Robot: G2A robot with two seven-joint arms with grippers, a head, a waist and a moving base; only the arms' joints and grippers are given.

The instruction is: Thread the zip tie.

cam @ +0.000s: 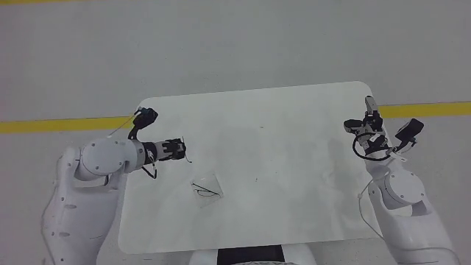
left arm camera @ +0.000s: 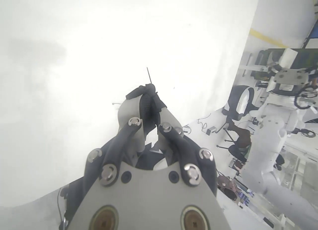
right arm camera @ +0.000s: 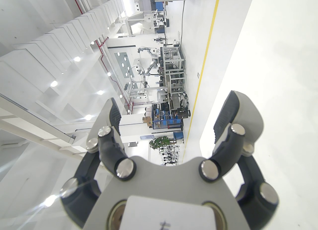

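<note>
zip tie (left arm camera: 148,75), seemingly, clamped in the left gripper (left arm camera: 147,93) near the left edge of the surface (cam: 294,140), tip free for threading; right gripper (right arm camera: 174,103) spread apart, empty.

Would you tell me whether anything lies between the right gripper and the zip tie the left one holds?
Nothing visible does. The left gripper pinches the zip tie; bare table runs from it to the open right gripper. A thin dark loop lies off that line.

No text can be read: the white label (right arm camera: 169,212) on the right wrist bears only a cut-off, illegible mark.
</note>
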